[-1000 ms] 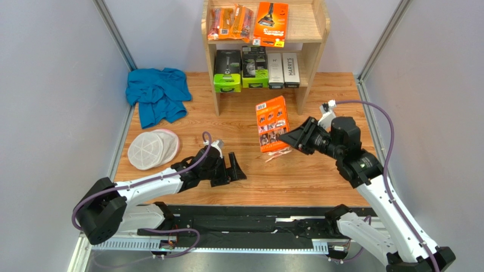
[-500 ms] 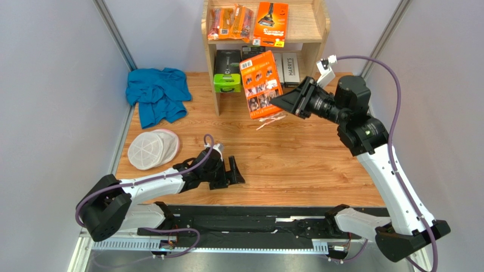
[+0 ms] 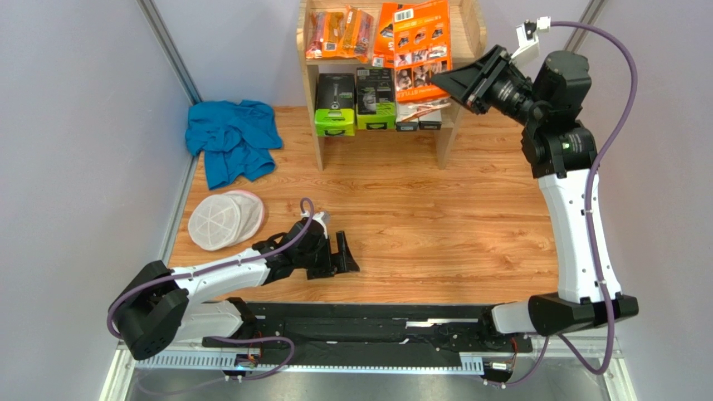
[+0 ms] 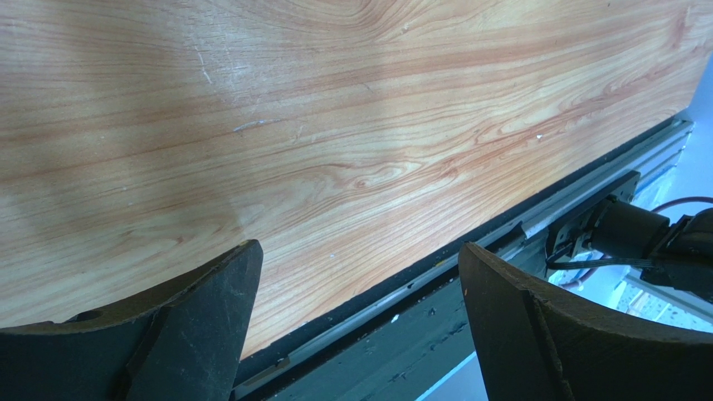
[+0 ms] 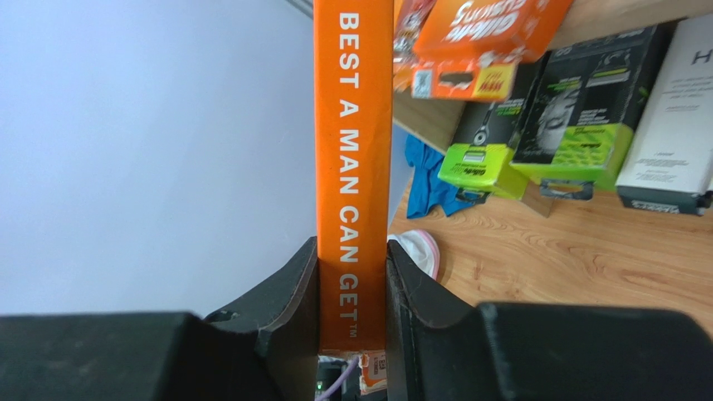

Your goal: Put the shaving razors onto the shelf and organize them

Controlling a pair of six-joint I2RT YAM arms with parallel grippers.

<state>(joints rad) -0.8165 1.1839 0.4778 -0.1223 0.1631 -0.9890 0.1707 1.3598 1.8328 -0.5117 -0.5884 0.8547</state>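
My right gripper (image 3: 453, 83) is shut on a flat orange box (image 3: 423, 43) and holds it in the air in front of the top tier of the wooden shelf (image 3: 448, 134). In the right wrist view the box's edge (image 5: 352, 125) is clamped between my fingers (image 5: 351, 284). Two orange blister packs (image 3: 336, 32) and another flat orange box (image 3: 386, 33) lie on the top tier. Two white boxes (image 3: 416, 123) stand on the lower tier, partly hidden by the held box. My left gripper (image 3: 341, 253) is open and empty, low over the table near its front edge (image 4: 358, 247).
Two green-and-black packs (image 3: 335, 104) stand at the left of the lower tier. A blue cloth (image 3: 232, 138) lies at the back left and white mesh discs (image 3: 224, 219) at the left. Grey walls close in both sides. A black rail (image 3: 360, 322) runs along the front.
My right arm has lifted the flat orange box from the table and carried it up and back to the shelf's top tier. The left arm has barely moved.
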